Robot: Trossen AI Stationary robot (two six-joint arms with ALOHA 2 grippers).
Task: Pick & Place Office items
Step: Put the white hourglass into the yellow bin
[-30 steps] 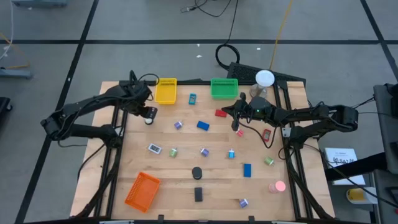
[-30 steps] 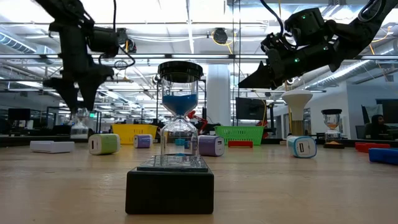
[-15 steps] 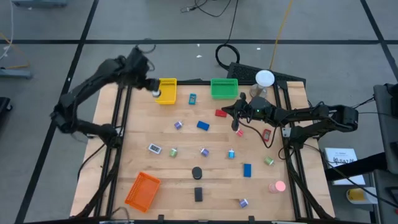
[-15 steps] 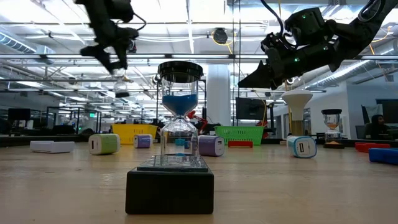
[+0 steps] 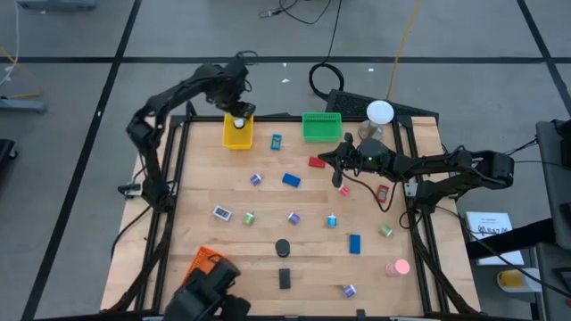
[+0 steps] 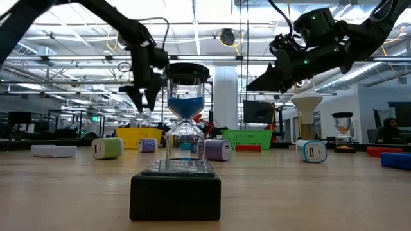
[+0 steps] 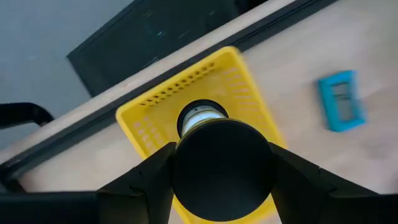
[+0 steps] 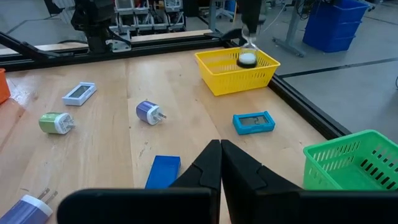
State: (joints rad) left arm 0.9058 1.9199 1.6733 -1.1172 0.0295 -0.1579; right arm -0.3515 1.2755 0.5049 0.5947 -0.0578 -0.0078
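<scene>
1. 2 fingers of my left gripper (image 5: 237,112) are grasping a small hourglass piece (image 7: 221,168), 1 finger on each side of its round black cap.
2. I am holding it at the table's back edge, right over the yellow basket (image 5: 236,135).
3. Its long axis is running straight up and down: in the left wrist view the black cap is facing my camera and the pale end is pointing down into the basket.
4. In the right wrist view the pale lower end (image 8: 247,58) is showing inside the basket's rim; I cannot tell whether it is touching the basket's floor.
5. In the low view my left gripper (image 6: 142,102) is hanging above the basket, fingers pointing down.
6. My right gripper (image 5: 339,163) is waiting in the air over the back right of the table, near the red block (image 5: 316,161) and in front of the green basket (image 5: 321,127); its 2 fingers (image 8: 211,163) are pressed together on nothing.
7. The other office items are lying scattered on the wood, among them:
   - a blue block (image 5: 291,179) near the middle
   - a cyan piece (image 5: 276,141) between the 2 back baskets
   - a second blue block (image 5: 354,242) toward the front right
   - a pink round piece (image 5: 399,266) at the front right
8. 1 larger hourglass (image 6: 185,128) is standing upright near the front, just behind a black block (image 6: 175,196).
</scene>
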